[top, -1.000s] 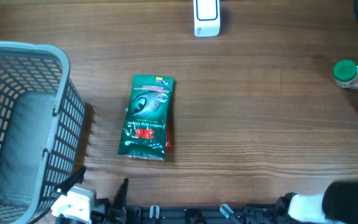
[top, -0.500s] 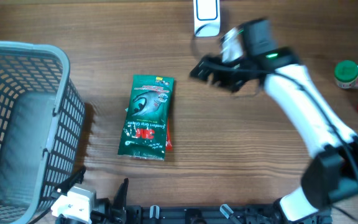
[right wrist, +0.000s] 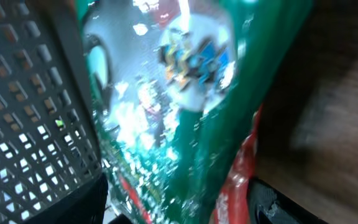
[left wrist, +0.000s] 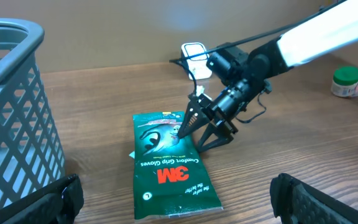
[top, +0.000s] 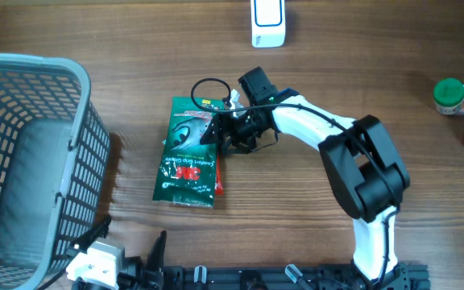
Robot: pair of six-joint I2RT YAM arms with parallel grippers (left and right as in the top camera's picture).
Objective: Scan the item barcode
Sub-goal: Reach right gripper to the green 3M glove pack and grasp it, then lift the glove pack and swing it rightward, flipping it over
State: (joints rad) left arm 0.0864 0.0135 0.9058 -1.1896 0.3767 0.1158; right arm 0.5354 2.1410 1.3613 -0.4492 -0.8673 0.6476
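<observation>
R arm (top: 316, 121) swung in, jaws at glove pkt's (top: 188, 165) edge.

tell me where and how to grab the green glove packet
Pinch the green glove packet by its right edge near the far end, coming from the right. It lies flat, so only an edge gives the fingers purchase; the basket stands on its left, and the right gripper is open at that edge.

Basket (top: 87, 173) left of glove packet (top: 185, 161), scanner (top: 267, 22) behind, jar (top: 448, 94) far right
</observation>
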